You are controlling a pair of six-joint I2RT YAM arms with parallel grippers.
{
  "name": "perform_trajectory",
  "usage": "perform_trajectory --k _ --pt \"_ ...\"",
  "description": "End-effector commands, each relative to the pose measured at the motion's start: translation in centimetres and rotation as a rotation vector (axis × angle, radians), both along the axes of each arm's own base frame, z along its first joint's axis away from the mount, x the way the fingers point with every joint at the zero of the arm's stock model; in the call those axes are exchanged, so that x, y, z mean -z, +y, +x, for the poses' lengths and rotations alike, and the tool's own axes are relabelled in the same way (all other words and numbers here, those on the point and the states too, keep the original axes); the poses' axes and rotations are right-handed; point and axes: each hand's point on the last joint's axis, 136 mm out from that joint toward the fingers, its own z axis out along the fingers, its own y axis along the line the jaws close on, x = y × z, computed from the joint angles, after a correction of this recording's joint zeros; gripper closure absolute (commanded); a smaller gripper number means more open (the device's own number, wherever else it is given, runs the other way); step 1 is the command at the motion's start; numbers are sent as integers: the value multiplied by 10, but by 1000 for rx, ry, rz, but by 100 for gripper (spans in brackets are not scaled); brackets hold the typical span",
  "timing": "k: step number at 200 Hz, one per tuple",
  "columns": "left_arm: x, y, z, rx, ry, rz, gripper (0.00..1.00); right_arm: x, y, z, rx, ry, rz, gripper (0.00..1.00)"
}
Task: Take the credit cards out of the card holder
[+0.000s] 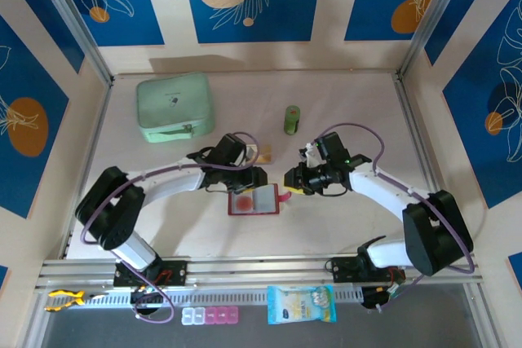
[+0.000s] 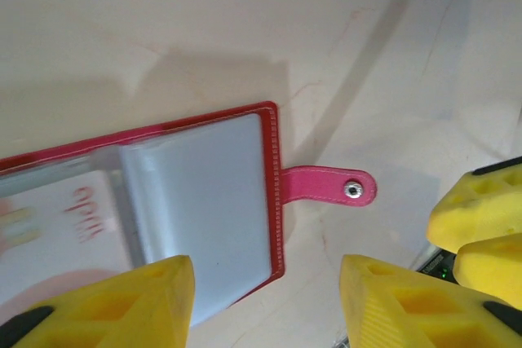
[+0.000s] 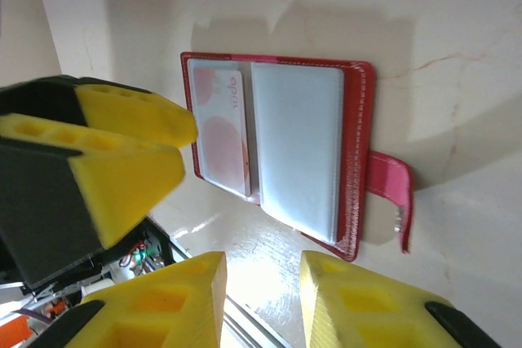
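Card holder (image 1: 257, 201) open flat on worktop (image 1: 342, 230); left hand (image 2: 265, 270), right hand (image 3: 263, 262) both released. Risk: unpinned holder slides when credit card (image 3: 220, 132) pulled.

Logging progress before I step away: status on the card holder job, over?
Jaws open and empty on left gripper and right gripper. Open card holder flat between them, one card visible inside. Nothing blocking.

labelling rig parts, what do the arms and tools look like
The left arm and right arm have white links and black joints, with a purple cable looping along each. The left tool and right tool have chunky yellow wedge-shaped fingers on black mounts.
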Motion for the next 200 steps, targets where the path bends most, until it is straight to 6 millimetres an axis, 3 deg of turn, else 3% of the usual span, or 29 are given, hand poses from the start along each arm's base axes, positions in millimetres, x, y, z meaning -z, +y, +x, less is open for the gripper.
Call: perform_trajectory --k 1,42,105,200 --pt "17 35 -7 -30 24 90 53 -8 20 5 -34 -4 23 69" --pt "36 62 -13 -73 62 93 60 1 49 1 -96 15 5 70" --pt "61 75 -23 -75 116 140 71 19 71 -3 -139 49 -18 71" --pt "55 77 -24 -99 106 131 78 31 81 -7 -173 77 -27 74"
